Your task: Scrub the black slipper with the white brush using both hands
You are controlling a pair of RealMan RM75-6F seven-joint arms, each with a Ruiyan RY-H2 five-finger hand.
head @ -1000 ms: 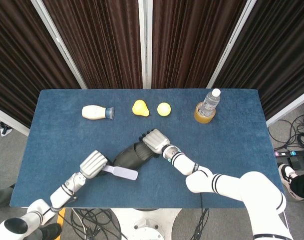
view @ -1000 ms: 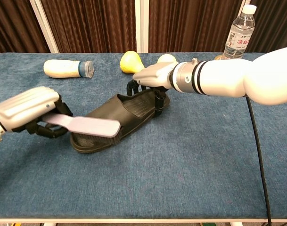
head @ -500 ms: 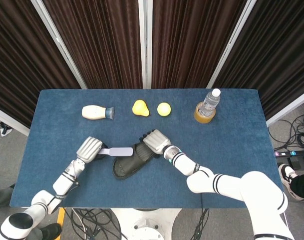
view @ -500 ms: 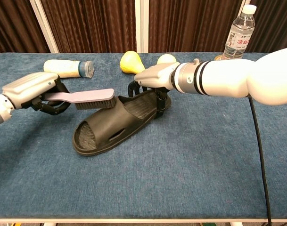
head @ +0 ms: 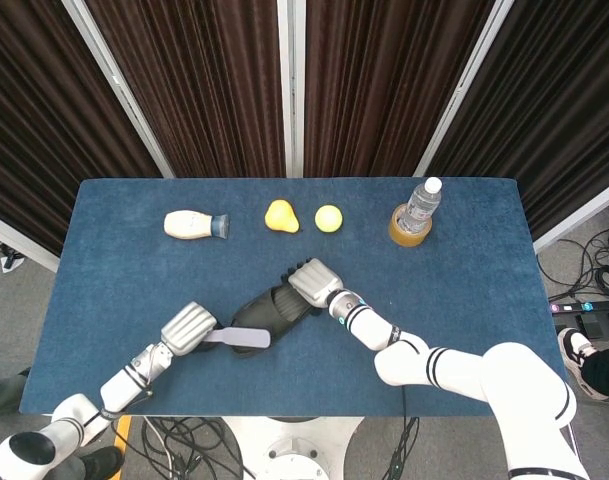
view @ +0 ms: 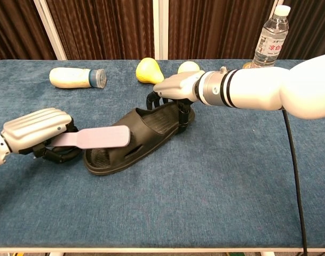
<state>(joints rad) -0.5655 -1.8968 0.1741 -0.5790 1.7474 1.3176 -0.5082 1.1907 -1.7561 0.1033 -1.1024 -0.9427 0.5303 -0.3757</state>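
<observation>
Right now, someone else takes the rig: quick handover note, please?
Left hand: holds the white brush by its handle, brush head over the toe end of the black slipper.
Right hand: grips the slipper's heel end, steadying it on the table.
Done: both grasps made, brush at the slipper.
Left: whether it is scrubbed enough cannot be told; carry on along the upper, then set both down.
</observation>
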